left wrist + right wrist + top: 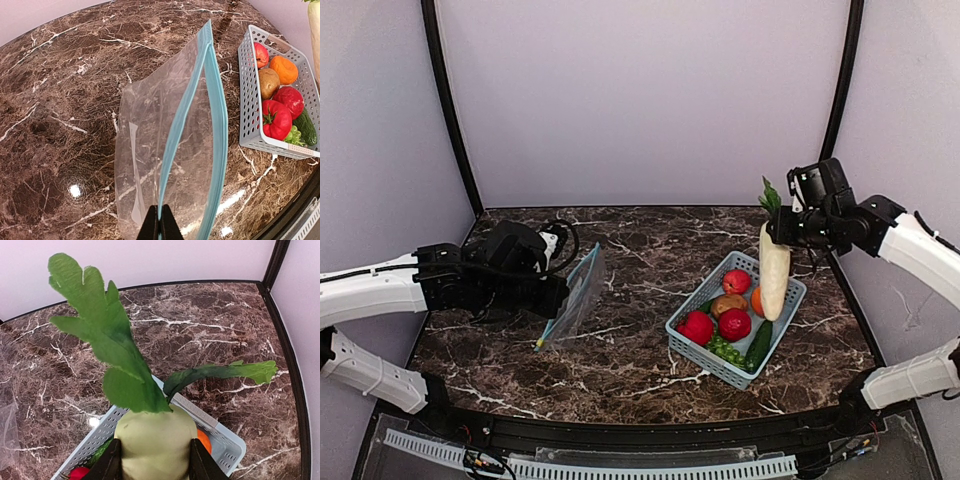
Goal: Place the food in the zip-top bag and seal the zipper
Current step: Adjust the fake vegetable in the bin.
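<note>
My left gripper (552, 297) is shut on the near edge of the zip-top bag (576, 293), pinching the light blue zipper (181, 130) and holding the bag upright with its mouth spread open. In the left wrist view my fingers (160, 226) close on the strip. My right gripper (782, 230) is shut on the top of the long cream-white radish (774, 270) and holds it hanging over the basket. In the right wrist view the radish (155, 442) with green leaves (107, 340) fills the space between my fingers. Other food lies in the basket: red pieces (734, 324), an orange (284, 69), green pieces (759, 345).
The light blue lattice basket (692, 345) stands right of centre on the dark marble table (640, 250). Purple walls and black posts close in the back and sides. A cable loops behind my left wrist (560, 240).
</note>
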{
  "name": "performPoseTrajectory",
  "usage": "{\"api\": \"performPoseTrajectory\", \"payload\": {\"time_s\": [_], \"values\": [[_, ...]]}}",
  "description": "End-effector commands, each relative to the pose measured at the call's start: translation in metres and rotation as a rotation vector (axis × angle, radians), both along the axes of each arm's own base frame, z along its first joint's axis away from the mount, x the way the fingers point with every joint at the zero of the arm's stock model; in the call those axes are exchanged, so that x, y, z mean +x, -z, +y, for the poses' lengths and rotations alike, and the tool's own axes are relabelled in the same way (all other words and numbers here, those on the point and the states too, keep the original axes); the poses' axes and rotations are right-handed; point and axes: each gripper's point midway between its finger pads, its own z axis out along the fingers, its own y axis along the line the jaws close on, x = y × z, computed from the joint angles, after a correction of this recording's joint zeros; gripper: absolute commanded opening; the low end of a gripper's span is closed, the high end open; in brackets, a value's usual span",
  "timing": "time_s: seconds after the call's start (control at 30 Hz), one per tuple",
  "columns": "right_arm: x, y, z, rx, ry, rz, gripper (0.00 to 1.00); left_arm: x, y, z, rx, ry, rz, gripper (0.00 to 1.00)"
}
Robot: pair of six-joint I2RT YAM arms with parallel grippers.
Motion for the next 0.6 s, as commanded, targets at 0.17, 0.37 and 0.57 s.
{"api": "performPoseTrajectory", "payload": {"time_s": [0.17,0.37,0.57], "values": [[0.012,0.045,0.025,-0.029,-0.089,0.086,0.32,-0.002,0.002,0.001,-0.009,-0.002,0.019,0.01],[0.011,0.087,0.028,-0.030,-0.085,0.154,0.36,-0.002,0.000,-0.004,-0.029,0.009,0.020,0.01],[0.009,0.105,0.027,-0.023,-0.055,0.204,0.66,-0.002,0.000,-0.007,-0.035,0.015,0.025,0.01]]}}
